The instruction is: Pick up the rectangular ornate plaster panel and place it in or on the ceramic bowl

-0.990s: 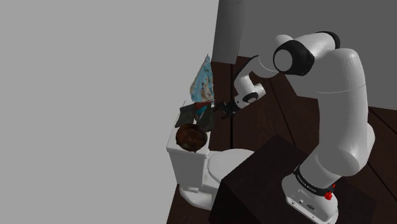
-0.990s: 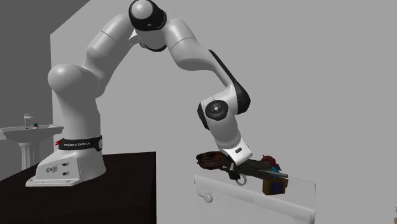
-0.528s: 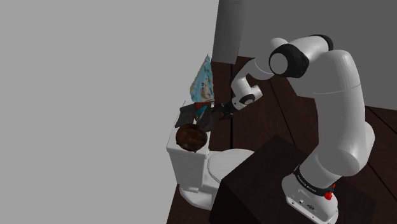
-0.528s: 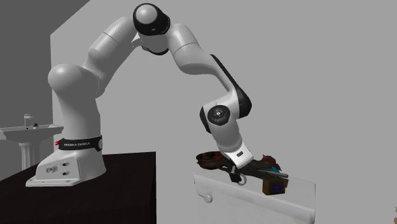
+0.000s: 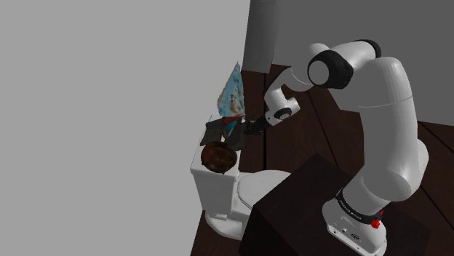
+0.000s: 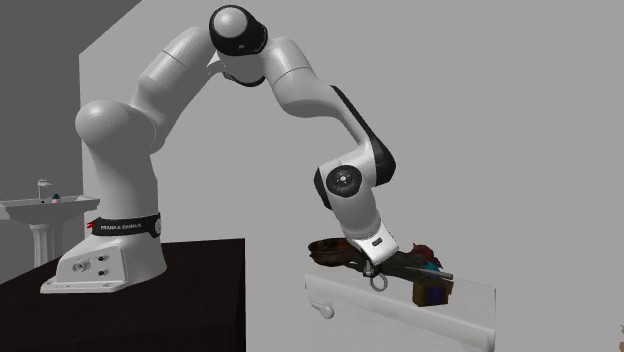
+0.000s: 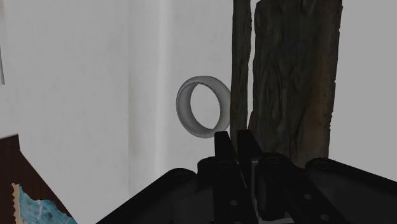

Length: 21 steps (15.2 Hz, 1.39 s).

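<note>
2nd ext. view, far left: white sink (image 6: 40,208) on a pedestal. Then dark stand (image 6: 150,300) w/ white arm (image 6: 120,130) arching up and over to the right. Next, brown bowl (image 6: 326,250) on top of white toilet tank (image 6: 400,315). Gripper (image 6: 372,276) just right of bowl, low over the tank top, small grey ring (image 6: 378,283) just below it. Right of that: dark brown panel (image 6: 402,266) lying on the tank top, near the bowl but not in it. Yellow-brown box (image 6: 432,293) at panel's right end.

Shoulder view, l to r: bowl (image 5: 217,156) at near end of toilet tank (image 5: 207,185), panel (image 5: 217,131) just behind it, colourful sheet (image 5: 233,94) standing up further back. Gripper (image 5: 246,129) at panel's right edge, arm (image 5: 385,124) and stand (image 5: 298,211) to the right.

Wrist view: corner of colourful sheet (image 7: 35,210), ring (image 7: 203,107) against white surface, gripper (image 7: 233,143), then panel (image 7: 292,83) w/ rough carved face, just past the gripper tip. Open, closed or clamped on panel: can't tell.
</note>
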### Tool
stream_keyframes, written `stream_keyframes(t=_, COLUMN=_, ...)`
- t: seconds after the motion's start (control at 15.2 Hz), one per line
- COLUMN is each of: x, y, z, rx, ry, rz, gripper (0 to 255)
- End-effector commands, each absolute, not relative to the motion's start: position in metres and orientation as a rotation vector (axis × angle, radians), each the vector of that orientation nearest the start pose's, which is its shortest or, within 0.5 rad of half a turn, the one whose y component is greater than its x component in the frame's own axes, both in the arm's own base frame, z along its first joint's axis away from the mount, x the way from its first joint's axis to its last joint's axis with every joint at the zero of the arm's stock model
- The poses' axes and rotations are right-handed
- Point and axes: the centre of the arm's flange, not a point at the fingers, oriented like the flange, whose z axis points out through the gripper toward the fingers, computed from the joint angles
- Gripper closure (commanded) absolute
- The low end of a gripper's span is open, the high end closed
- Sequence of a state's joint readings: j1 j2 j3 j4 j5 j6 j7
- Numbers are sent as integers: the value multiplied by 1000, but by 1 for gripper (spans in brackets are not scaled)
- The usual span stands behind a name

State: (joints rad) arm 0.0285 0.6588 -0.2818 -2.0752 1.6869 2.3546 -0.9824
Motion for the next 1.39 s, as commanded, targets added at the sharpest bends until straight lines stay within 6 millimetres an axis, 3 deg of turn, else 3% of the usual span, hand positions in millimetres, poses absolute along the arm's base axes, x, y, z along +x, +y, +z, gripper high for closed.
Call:
stream_keyframes(t=0.0, x=532, y=-133, z=98, rx=-2270, ry=807, rz=-390, gripper=255)
stream_keyframes(t=0.26, x=532, y=-133, z=98, rx=-2270, ry=807, rz=-390, gripper=255)
stream_keyframes(t=1.32, x=532, y=-133, z=183, rx=-2270, ry=807, rz=-390, gripper=255)
